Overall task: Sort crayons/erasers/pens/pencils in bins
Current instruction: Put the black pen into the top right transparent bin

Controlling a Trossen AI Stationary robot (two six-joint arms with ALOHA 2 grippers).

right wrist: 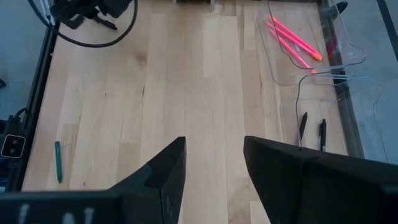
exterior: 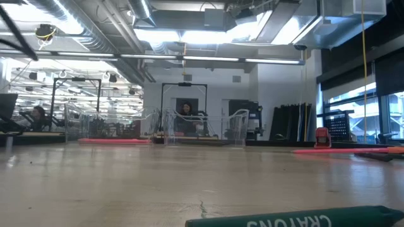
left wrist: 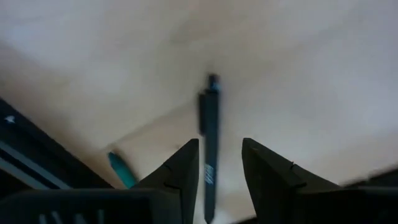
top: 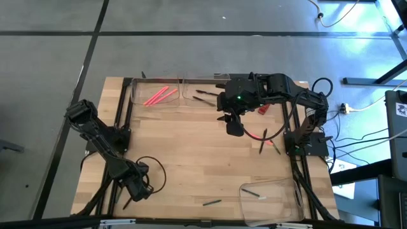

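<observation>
My left gripper (top: 138,189) is at the table's near left, low over the wood and open. In the left wrist view (left wrist: 220,163) its fingers stand on either side of a black pen (left wrist: 209,155) that lies flat on the table. A green crayon (left wrist: 120,169) lies beside it. My right gripper (top: 233,124) is open and empty above the table's middle, as its wrist view (right wrist: 214,163) shows. One far clear bin (top: 137,95) holds pink sticks (top: 159,96). The bin beside it (top: 188,86) holds black pens (top: 205,97).
A third clear bin (top: 289,210) at the near right holds two short sticks (top: 252,190). Loose sticks (top: 264,138) lie near the right arm's base and at the near middle (top: 212,203). A green crayon (exterior: 297,219) lies close to the low camera. A cable loop (top: 156,173) lies by my left arm.
</observation>
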